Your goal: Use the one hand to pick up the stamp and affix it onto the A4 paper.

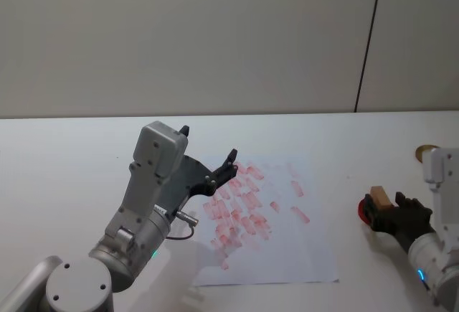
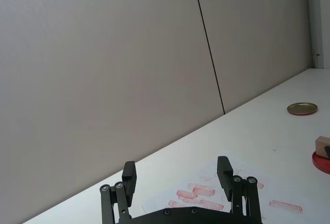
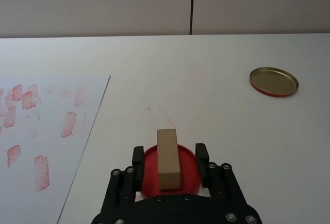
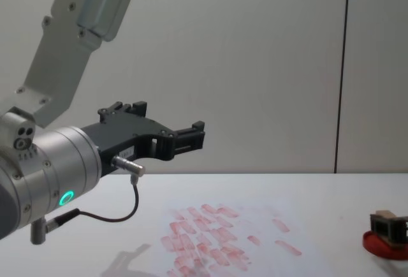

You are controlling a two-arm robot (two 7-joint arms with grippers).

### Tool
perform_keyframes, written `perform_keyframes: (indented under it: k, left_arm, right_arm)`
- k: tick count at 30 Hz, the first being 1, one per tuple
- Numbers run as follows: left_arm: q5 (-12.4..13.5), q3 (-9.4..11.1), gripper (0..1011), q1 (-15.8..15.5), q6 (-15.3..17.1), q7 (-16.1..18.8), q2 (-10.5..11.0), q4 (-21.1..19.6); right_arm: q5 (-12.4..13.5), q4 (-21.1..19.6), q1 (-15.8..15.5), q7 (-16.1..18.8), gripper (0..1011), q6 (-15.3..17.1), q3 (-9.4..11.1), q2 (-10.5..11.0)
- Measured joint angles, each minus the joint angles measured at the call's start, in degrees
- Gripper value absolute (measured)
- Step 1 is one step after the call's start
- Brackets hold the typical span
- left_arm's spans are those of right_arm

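Note:
The stamp, a small tan wooden block, stands on a round red ink pad at the table's right. My right gripper, on the blue-lit arm, is open and straddles the stamp, with a small gap on each side. The head view shows the same stamp between the black fingers of the right gripper. The A4 paper, marked with many red-pink prints, lies mid-table. My left gripper, on the green-lit arm, hangs open and empty above the paper's left part.
A gold round lid lies on the white table beyond the ink pad, near the back right. Bare tabletop separates the paper's right edge from the pad. A grey wall runs behind the table.

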Motion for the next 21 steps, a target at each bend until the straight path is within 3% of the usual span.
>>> perform_keyframes:
  k: [13,21]
  left_arm:
    - [0.0,0.0,993,0.0,0.0,0.0,0.0,0.0]
    - [0.0,0.0,993,0.0,0.0,0.0,0.0,0.0]
  right_arm:
    - [-1.76,0.89,0.29,-1.24,239,0.5,-0.19,-0.72]
    - [-2.05,1.33,0.39,-2.0,219,1.72,-0.05,-1.03]
